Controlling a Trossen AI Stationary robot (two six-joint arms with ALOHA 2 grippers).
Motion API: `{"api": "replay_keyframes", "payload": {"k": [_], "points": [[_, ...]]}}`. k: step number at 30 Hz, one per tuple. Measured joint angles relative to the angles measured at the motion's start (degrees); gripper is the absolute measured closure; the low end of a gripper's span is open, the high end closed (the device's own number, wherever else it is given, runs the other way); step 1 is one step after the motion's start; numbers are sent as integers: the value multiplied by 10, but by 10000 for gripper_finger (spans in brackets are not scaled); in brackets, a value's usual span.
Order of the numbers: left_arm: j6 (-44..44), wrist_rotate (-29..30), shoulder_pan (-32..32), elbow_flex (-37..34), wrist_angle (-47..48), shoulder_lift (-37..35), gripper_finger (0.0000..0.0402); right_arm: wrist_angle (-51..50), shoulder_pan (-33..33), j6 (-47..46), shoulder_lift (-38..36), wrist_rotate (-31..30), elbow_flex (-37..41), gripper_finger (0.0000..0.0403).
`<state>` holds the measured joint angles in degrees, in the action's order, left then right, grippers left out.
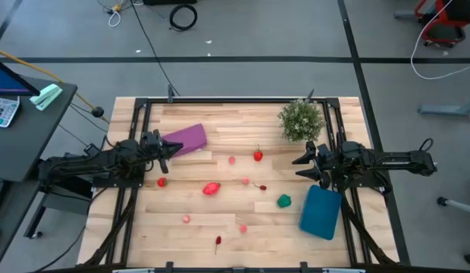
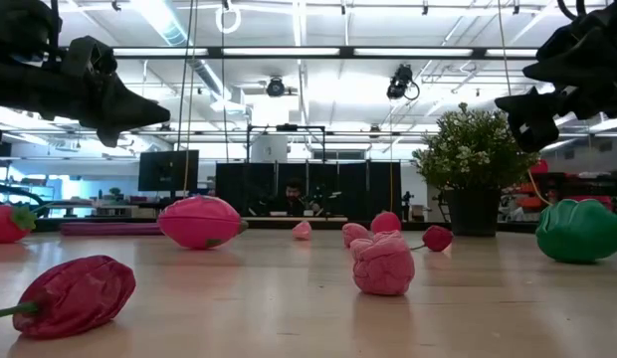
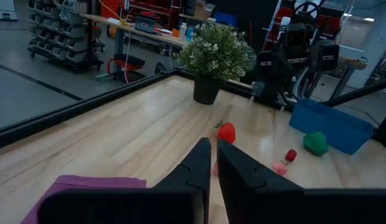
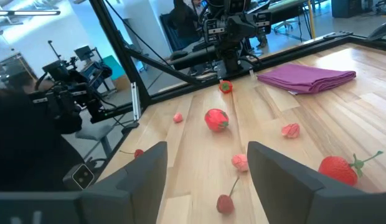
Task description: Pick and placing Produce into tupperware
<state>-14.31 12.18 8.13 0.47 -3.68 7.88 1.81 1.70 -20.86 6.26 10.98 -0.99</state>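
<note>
The produce (image 1: 211, 189) lies scattered over mid-table, none yet in the tupperware (image 1: 321, 212) at the right edge. Left gripper (image 1: 171, 148) hovers pressed together, empty; right gripper (image 1: 302, 162) hovers spread, empty. Risk — round pieces could roll away if nudged. The table's (image 1: 144, 220) centre offers room; the plant (image 1: 301, 120) crowds the right arm.

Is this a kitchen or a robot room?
Probably a robot lab or workshop, not a kitchen. Two dark robot arms work at a light wooden table, cables lie on the grey floor, and storage shelves stand beyond the table.
</note>
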Motion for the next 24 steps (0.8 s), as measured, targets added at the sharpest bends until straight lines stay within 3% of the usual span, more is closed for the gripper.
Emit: {"api": "replay_keyframes", "payload": {"k": [14,19,24], "points": [[0,0,0,0,-5,0,370,0,0,0,0,0,0,172],[1,2,1,0,-108,-1,366,0,0,9,0,0,0,172],[2,2,2,0,-173,-1,373,27,1,125,0,-56,2,172]]}}
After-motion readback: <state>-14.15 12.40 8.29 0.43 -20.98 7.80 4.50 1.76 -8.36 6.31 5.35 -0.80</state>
